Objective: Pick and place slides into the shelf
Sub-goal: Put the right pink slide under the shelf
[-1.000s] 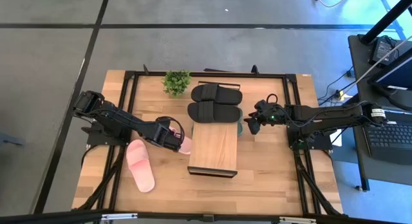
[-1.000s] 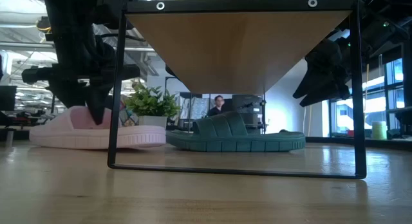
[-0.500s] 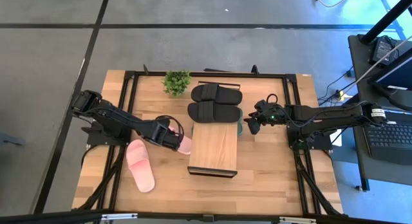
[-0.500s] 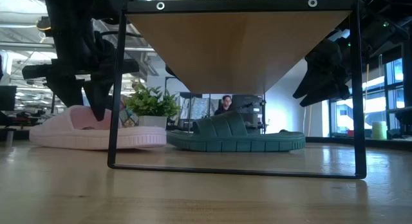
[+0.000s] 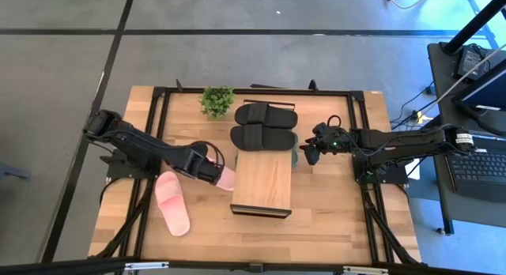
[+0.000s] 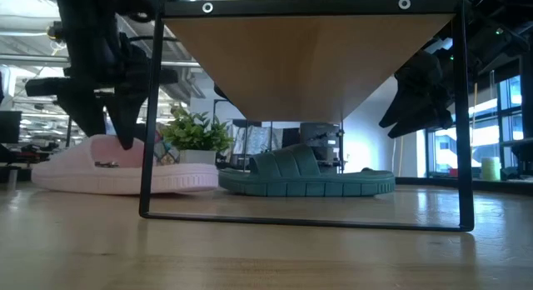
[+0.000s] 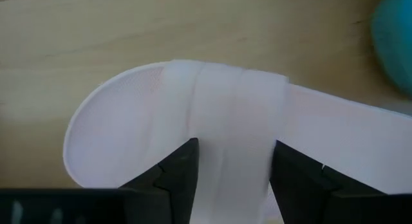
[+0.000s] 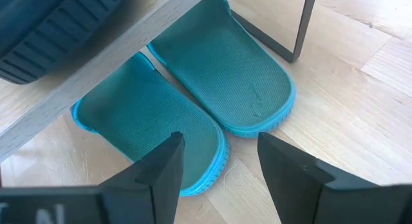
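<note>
Black slides [image 5: 264, 125] sit on the shelf [image 5: 263, 182], green pair [image 8: 212, 95] beneath. Left pincer [image 7: 233, 169] spread around pink slide's [image 7: 238, 147] strap beside shelf; other pink slide [image 5: 172, 202] remains on table [image 5: 332, 204]. Right pincer [image 8: 219, 163] wide, empty

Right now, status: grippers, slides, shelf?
Left gripper open, straddling the strap of pink slide beside shelf. Right gripper open, idle above green slides under shelf. Second pink slide loose on table.
</note>
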`<state>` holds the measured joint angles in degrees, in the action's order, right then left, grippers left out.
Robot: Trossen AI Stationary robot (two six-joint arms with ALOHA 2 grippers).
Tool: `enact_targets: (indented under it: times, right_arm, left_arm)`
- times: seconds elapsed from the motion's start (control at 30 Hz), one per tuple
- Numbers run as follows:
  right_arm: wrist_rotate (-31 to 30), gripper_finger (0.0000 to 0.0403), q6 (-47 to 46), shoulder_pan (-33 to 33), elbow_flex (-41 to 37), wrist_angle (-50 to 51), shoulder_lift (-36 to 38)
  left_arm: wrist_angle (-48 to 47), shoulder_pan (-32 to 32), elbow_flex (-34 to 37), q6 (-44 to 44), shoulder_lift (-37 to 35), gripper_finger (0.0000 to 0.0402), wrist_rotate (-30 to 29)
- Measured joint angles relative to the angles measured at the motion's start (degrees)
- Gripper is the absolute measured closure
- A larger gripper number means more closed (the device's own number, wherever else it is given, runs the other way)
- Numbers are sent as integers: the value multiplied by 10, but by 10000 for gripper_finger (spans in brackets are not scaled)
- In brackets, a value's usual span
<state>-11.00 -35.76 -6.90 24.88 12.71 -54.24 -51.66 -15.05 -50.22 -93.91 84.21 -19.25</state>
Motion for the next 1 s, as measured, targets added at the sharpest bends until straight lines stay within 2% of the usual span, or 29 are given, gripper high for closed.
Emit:
enact_targets:
  times: [0.33, 0.47, 0.57, 0.67, 0.8, 1.0]
  right_arm:
    - [0, 204, 0, 0, 0, 0, 0]
    - [0, 204, 0, 0, 0, 0, 0]
    - [0, 204, 0, 0, 0, 0, 0]
    - [0, 204, 0, 0, 0, 0, 0]
    - [0, 204, 2, -1, 0, 0, 0]
    - [0, 204, 2, -9, 0, 0, 0]
  left_arm:
    - [-50, 0, 0, 32, -82, 233, -2]
    - [-162, 1, -1, 41, -116, 233, 5]
    - [-260, 8, 0, 44, -131, 233, 45]
    - [-318, 16, 0, 73, -132, 233, 85]
    - [-320, 35, 0, 138, -131, 233, 99]
    - [-278, 79, 0, 152, -131, 233, 131]
